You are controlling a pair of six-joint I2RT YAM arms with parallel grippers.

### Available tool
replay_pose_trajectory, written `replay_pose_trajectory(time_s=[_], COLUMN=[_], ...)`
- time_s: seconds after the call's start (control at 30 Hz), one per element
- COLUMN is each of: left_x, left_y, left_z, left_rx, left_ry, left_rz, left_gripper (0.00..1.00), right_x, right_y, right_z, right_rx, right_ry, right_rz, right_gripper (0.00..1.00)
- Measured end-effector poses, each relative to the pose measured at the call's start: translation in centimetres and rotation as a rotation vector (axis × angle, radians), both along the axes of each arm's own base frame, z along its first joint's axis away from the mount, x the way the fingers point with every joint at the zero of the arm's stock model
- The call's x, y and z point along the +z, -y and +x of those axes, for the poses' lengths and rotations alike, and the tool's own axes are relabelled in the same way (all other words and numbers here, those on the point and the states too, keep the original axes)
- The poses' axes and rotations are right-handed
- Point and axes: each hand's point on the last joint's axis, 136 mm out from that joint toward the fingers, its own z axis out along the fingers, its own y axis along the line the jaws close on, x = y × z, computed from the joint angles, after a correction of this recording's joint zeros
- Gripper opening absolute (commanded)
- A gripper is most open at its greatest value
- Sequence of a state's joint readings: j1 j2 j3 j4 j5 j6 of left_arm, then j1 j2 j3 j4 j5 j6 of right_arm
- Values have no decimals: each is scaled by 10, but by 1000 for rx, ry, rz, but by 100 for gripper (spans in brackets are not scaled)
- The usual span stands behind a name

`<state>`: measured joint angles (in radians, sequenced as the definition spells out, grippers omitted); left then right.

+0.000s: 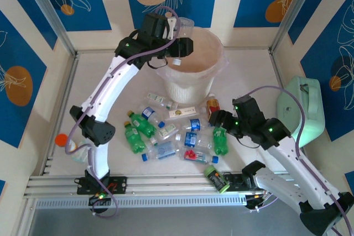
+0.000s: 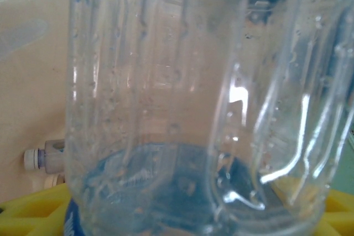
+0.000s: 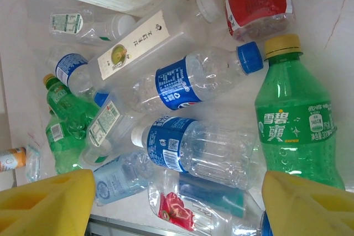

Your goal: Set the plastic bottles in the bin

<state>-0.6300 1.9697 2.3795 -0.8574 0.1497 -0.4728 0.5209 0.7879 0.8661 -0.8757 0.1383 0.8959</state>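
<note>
Top view: left gripper [image 1: 178, 34] over the cream bin [image 1: 209, 48], clear bottle [image 1: 187, 26] at its tip; right gripper [image 1: 214, 119] spread above loose bottles [image 1: 191, 139] lying on the table [image 1: 99, 75] near the bin. Left wrist: clear bottle between yellow pads [image 2: 27, 216], can't tell if pinched or loose. Right wrist: yellow fingers [image 3: 47, 200] wide apart, empty, over blue-labelled bottles [image 3: 193, 153], green Sprite bottle [image 3: 296, 131] beside one.

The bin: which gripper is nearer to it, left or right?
Left. The left gripper is at the rim of the bin, a clear bottle between its jaws. The right gripper is open over the bottles on the table, apart from the bin.
</note>
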Motion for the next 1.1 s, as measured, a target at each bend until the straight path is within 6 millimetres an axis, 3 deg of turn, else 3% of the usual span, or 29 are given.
replay_pose_trajectory(time_s=[0.27, 0.43, 0.63, 0.8, 0.87, 1.0, 1.1], left_x=[-10, -11, -1, 22, 29, 33, 23], left_y=[-2, -7, -14, -42, -65, -105, -124], left_z=[7, 11, 9, -19, -40, -81, -103], left_rx=[23, 54, 92, 133, 164, 213, 225], left_ry=[-6, 4, 31, 59, 80, 107, 99], left_rz=[33, 52, 58, 37, 34, 1, -19], left_gripper=[93, 93, 90, 90, 92, 92, 92], right_x=[-16, -23, -32, -29, -26, -34, -44], right_y=[2, 6, 21, 35, 38, 40, 38], right_z=[-3, 2, 26, 48, 54, 51, 41], right_rx=[-1, -7, -47, -88, -85, -70, -64], right_ry=[-5, -3, -35, -79, -90, -142, -182], right_rz=[-1, -17, -81, -116, -132, -159, -177], right_gripper=[80, 81, 81, 82, 82, 81, 82])
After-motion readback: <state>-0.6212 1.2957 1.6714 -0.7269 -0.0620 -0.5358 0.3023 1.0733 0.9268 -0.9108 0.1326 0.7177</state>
